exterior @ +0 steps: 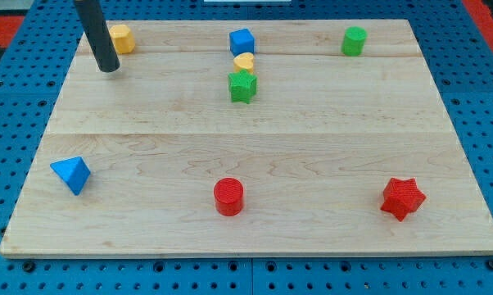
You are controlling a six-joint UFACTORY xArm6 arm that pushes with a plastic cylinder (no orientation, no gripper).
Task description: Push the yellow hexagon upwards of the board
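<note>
The yellow hexagon (121,38) sits near the board's top left corner, close to the top edge. My tip (108,69) rests on the board just below and slightly left of it, a short gap apart. The dark rod rises from the tip toward the view's top left, and its side overlaps the hexagon's left edge in the picture.
A blue cube (241,41), a small yellow block (244,61) and a green star (241,85) cluster at top centre. A green cylinder (354,40) is at top right. A blue triangular block (71,174), red cylinder (228,197) and red star (402,197) lie along the bottom of the wooden board (255,139).
</note>
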